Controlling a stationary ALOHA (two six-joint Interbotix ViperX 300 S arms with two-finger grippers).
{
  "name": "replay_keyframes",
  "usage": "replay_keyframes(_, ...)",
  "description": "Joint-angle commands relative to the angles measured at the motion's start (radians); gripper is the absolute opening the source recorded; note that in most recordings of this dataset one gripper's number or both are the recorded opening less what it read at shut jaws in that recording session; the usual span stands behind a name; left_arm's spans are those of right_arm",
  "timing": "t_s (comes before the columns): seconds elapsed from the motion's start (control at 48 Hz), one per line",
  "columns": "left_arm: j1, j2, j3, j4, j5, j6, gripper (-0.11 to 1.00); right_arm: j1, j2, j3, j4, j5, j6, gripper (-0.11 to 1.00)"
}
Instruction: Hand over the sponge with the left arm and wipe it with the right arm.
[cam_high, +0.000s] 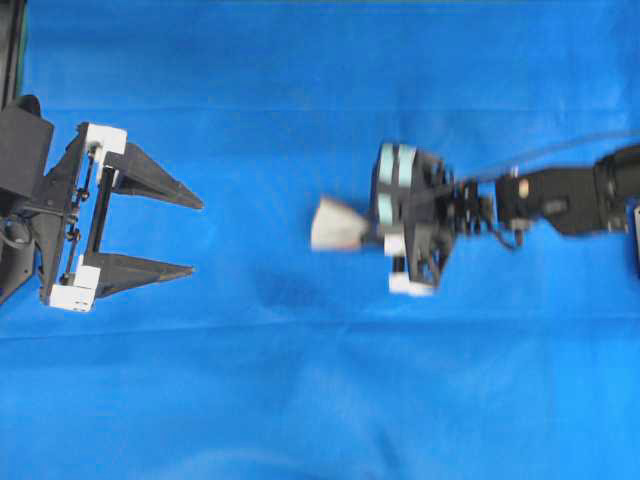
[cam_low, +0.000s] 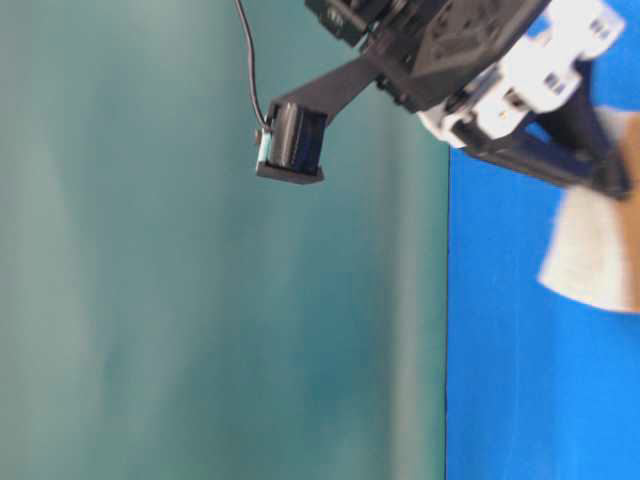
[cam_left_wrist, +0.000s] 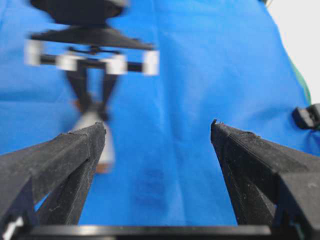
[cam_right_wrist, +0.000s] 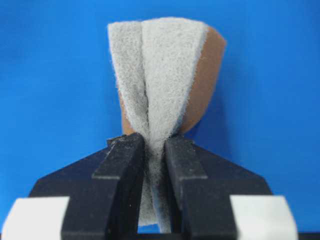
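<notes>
The sponge (cam_high: 338, 224) is pinched and folded between the fingers of my right gripper (cam_high: 376, 236), the arm with pale teal wrist patches, near the middle of the blue cloth. In the right wrist view the gripper (cam_right_wrist: 155, 142) is shut on the sponge (cam_right_wrist: 160, 75), grey-white faces squeezed together with the orange-brown layer outside. The sponge also shows blurred in the table-level view (cam_low: 595, 260) and the left wrist view (cam_left_wrist: 95, 135). My left gripper (cam_high: 196, 237) is wide open and empty at the far left, pointing at the sponge from well apart, with only cloth between its jaws (cam_left_wrist: 158, 125).
A blue cloth (cam_high: 320, 400) covers the table. A faint darker patch (cam_left_wrist: 150, 185) marks the cloth between the two grippers. A small black object (cam_left_wrist: 306, 117) lies at the cloth's right edge in the left wrist view. A teal wall (cam_low: 200, 300) stands behind.
</notes>
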Motion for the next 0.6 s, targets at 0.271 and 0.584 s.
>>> replay_keyframes(0.271, -0.003, -0.002, -0.014, 0.002, -0.012, 0.002, 0.83, 0.156, -0.021, -0.020, 0.005, -0.003, 0.089, 0.19)
replay_keyframes(0.584, -0.003, -0.002, -0.012, 0.002, -0.020, 0.000, 0.83, 0.018, -0.020, -0.014, -0.041, 0.048, 0.074, 0.18)
